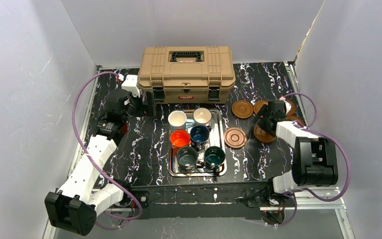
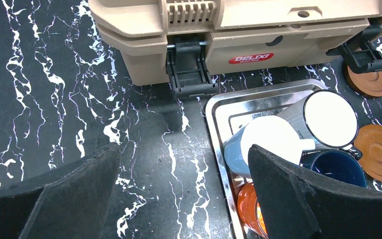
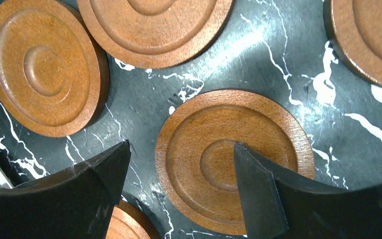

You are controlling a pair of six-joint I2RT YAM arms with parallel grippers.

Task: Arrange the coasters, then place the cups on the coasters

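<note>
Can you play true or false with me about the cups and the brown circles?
All six cups sit on the tray. True.
The toolbox is open. False: its lid is shut.
A cup stands on one of the coasters. False: all the cups are on the tray.
The right tool is open over a coaster. True.
The left tool holds a cup. False: it is open and empty.
</note>
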